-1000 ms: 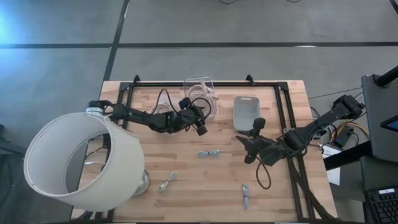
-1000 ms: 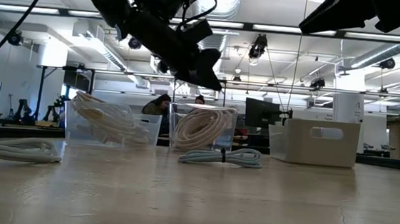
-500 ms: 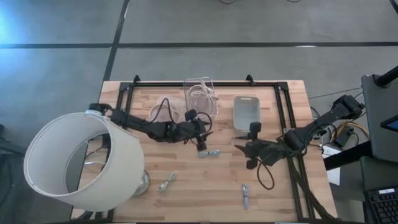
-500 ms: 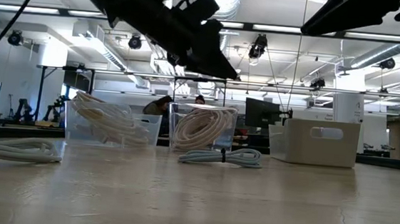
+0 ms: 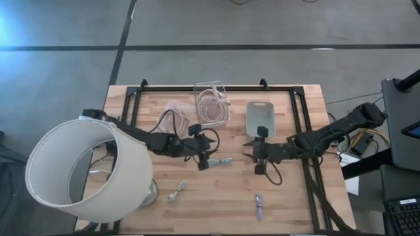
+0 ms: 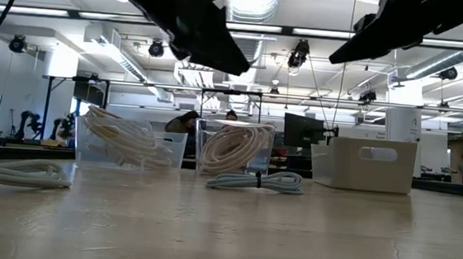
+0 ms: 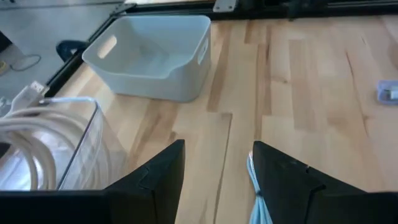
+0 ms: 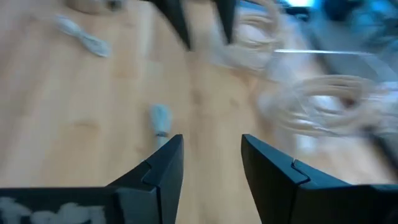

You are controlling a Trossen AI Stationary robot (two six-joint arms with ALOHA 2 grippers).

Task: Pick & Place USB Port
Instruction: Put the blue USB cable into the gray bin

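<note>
A pale blue bundled USB cable (image 5: 223, 161) lies flat at the table's middle, and also shows in the low view (image 6: 256, 181). My left gripper (image 5: 204, 162) hovers open just left of it, above the table; the cable's end (image 7: 255, 180) shows beside its fingers. My right gripper (image 5: 252, 152) hovers open to the cable's right, pointing left at it (image 8: 160, 118). Neither gripper holds anything. Two more bundled cables (image 5: 176, 191) (image 5: 259, 206) lie nearer the front edge.
A clear bin of coiled cables (image 5: 211, 103) and a second clear bin (image 5: 174, 110) stand at the back. A grey-white bin (image 5: 260, 117) stands right of them. A big white lamp shade (image 5: 85, 170) covers the table's left front. A black frame (image 5: 298, 98) rims the work area.
My left gripper has gone from beside the clear bin toward the table's near edge, stopping beside the bundled cable, and has stayed open. My right gripper has come down a little, staying to the right of the same cable, and rolled at the wrist.
</note>
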